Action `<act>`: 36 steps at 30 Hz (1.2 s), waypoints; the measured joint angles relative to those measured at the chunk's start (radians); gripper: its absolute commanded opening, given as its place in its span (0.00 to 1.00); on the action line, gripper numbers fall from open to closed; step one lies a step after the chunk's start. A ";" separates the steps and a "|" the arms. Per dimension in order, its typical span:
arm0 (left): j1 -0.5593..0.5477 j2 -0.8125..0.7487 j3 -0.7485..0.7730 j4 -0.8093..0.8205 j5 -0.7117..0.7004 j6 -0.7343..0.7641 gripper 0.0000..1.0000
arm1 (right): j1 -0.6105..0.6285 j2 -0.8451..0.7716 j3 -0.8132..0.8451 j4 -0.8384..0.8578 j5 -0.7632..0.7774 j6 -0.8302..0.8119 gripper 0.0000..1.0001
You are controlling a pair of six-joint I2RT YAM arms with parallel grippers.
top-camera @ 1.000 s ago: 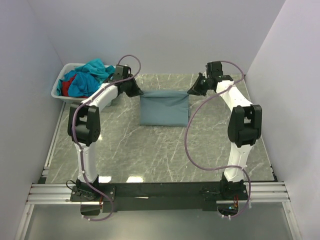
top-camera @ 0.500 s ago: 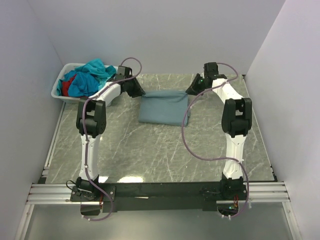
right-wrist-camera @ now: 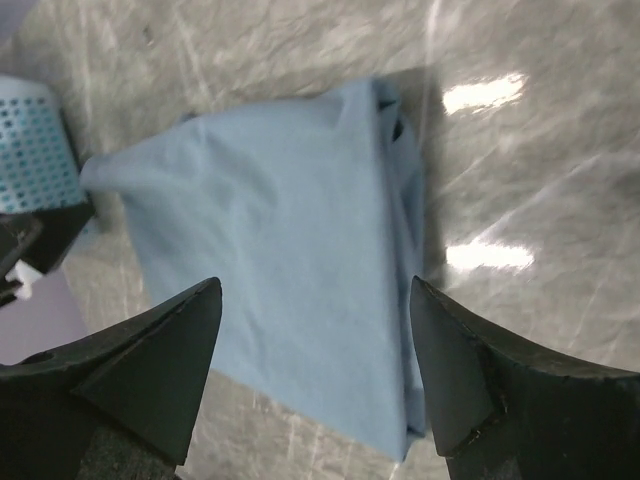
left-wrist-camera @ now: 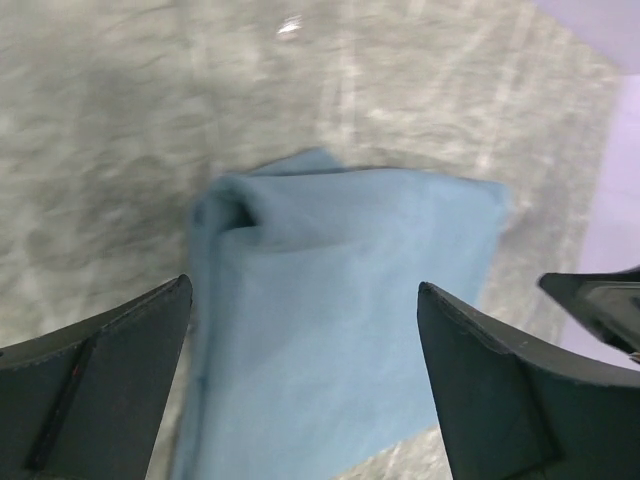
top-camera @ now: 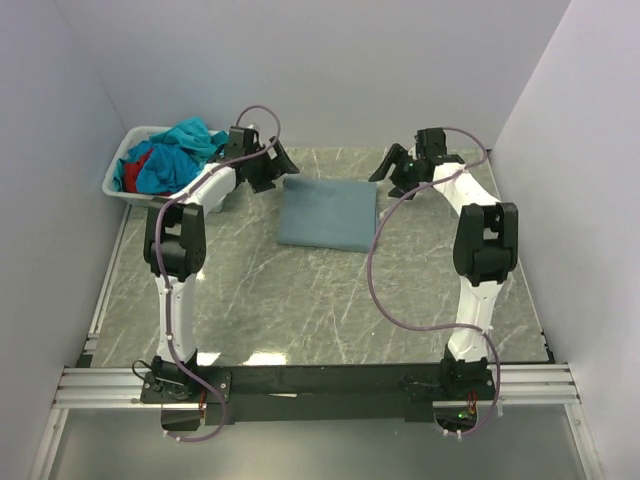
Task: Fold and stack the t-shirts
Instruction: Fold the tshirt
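A dusty grey-blue t-shirt lies folded into a rectangle on the marble table, flat and free of both grippers. My left gripper hovers open just off the shirt's far left corner. In the left wrist view the shirt fills the gap between the spread fingers. My right gripper is open above the far right corner, and its wrist view shows the shirt below the parted fingers. Teal, blue and red t-shirts are heaped in the basket.
The white plastic basket stands at the far left corner, close behind the left arm; its perforated wall shows in the right wrist view. White walls close in the table at the back and on both sides.
Both grippers have gone from shut to open and let go of the grey-blue shirt's far edge. The shirt has settled flat, and both wrists have stayed at about the same height.
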 measured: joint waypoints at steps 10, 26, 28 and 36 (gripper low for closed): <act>-0.034 0.048 0.087 0.079 0.074 0.000 0.99 | 0.058 0.008 0.028 0.054 -0.064 0.006 0.83; -0.031 0.296 0.251 0.134 0.042 -0.019 1.00 | 0.061 0.304 0.278 0.020 -0.058 -0.003 0.83; -0.031 0.292 0.242 0.143 0.040 -0.019 0.99 | 0.061 0.321 0.302 0.003 -0.054 -0.006 0.83; -0.032 0.271 0.262 0.077 0.011 -0.005 0.99 | 0.062 0.305 0.373 -0.102 0.025 -0.077 0.86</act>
